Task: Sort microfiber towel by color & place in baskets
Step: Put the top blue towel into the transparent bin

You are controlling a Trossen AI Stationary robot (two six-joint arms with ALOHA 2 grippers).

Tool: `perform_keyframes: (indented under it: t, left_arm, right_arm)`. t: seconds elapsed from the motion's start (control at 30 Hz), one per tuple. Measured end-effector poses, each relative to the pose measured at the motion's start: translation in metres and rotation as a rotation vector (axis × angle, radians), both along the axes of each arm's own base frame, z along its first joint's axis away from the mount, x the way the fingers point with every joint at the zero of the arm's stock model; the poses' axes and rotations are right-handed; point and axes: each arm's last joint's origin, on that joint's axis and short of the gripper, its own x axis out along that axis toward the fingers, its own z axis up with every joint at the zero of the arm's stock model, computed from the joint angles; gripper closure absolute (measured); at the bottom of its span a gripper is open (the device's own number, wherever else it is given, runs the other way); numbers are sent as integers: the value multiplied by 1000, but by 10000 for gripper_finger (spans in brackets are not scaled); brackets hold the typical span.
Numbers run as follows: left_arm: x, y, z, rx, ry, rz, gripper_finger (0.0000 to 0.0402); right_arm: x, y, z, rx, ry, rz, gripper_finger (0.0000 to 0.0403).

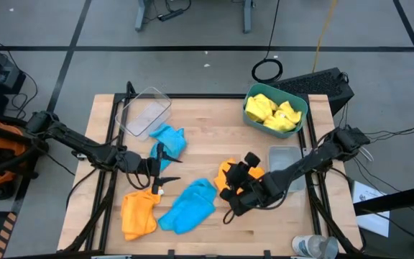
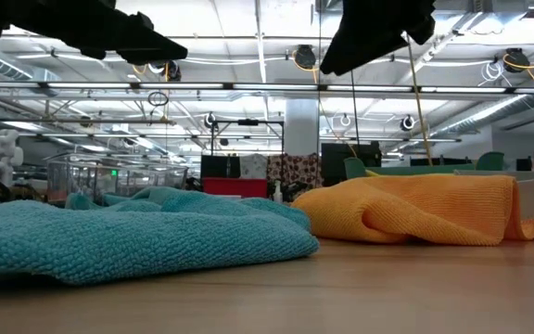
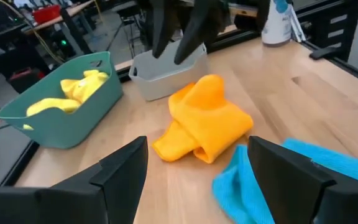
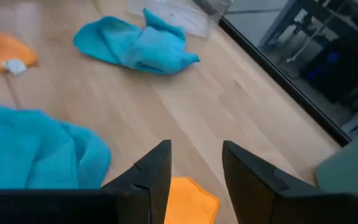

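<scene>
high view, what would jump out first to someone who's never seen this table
The deep teal plastic bin at the far right corner, filled with bright yellow microfiber cloths. Then the loose cloths across the wooden table: two sky blue cloths and two orange cloths, with the right hand over the orange one at centre.
</scene>
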Motion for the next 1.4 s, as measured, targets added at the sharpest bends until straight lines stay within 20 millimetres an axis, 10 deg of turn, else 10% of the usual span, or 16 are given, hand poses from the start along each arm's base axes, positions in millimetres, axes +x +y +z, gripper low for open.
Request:
perform_keyframes:
  t: [0.6,1.4]
  left_arm:
    - [-16,33,-40,-248,434,380,120]
    - [-16,60,-53,-138,548,513,86]
  right_arm:
    - [33,0,-80,-416,155,-40,268]
    - [66,-23,-77,-345,172,44,268]
